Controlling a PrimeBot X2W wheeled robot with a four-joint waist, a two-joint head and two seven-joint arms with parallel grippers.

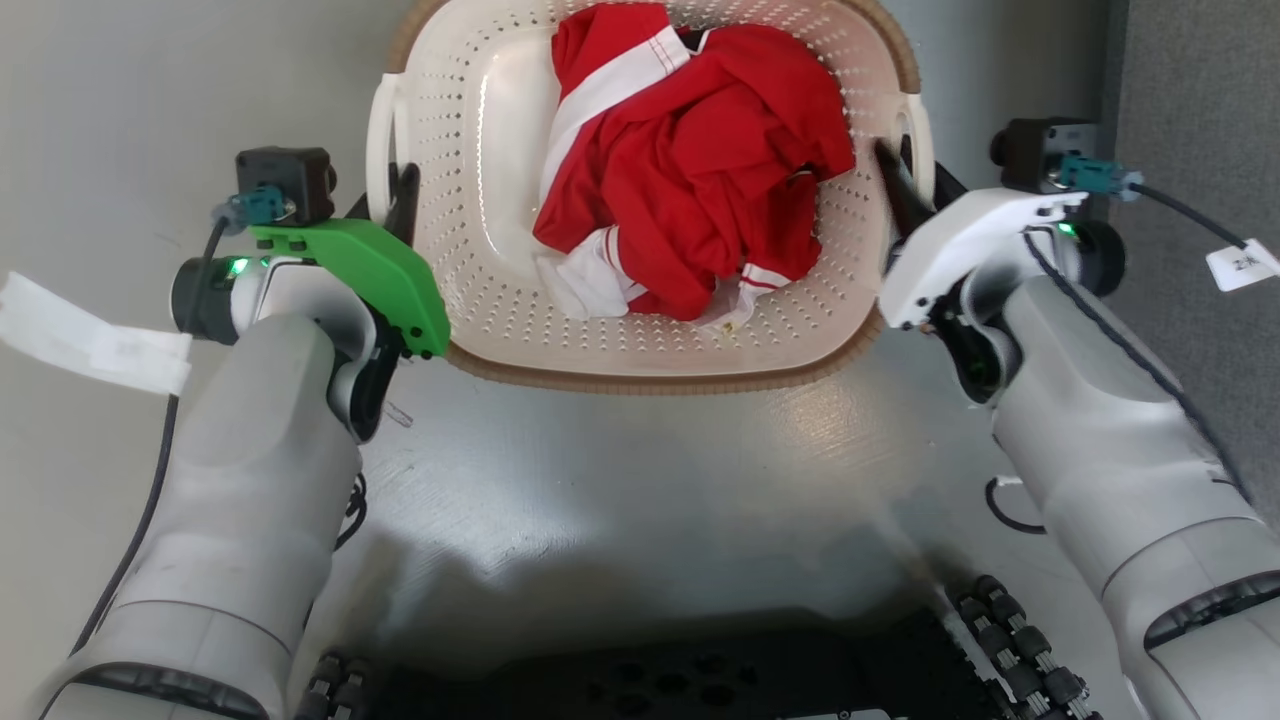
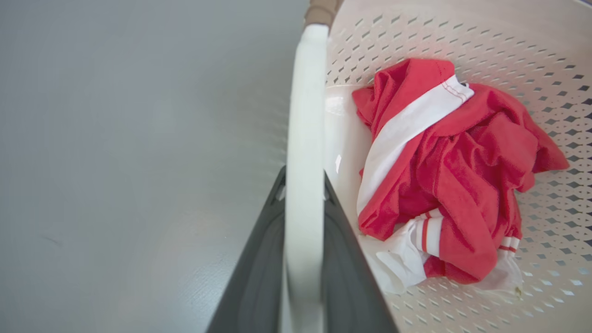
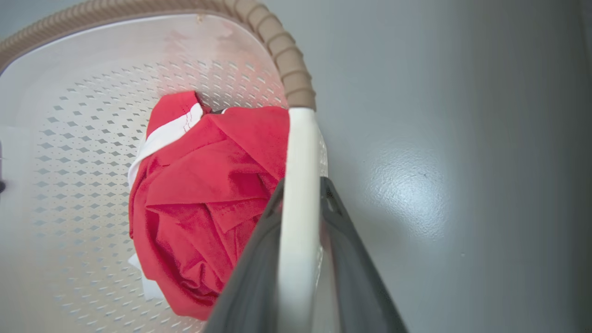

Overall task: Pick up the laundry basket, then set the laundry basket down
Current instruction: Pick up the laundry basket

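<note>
The laundry basket (image 1: 480, 200) sits between the robot's two arms over the grey floor (image 1: 650, 480), straight ahead of the dark wheeled base (image 1: 680, 680). From here I cannot tell whether its bottom rests on that floor or hangs just clear of it. The left hand (image 1: 395, 185) is at the basket's left side, its two dark fingers (image 2: 259, 277) pressed close on either side of the white left handle (image 1: 378, 140), one finger outside the basket and the other against the perforated wall. The right hand (image 1: 905, 175) does the same on the basket's right side, clamped on the white right handle (image 1: 922, 135) just below where the brown woven-look rim (image 3: 291, 69) ends. Inside the basket, toward its right half, lies a crumpled red garment (image 1: 700, 170) with white bands, touching the basket's bottom and far wall.
</note>
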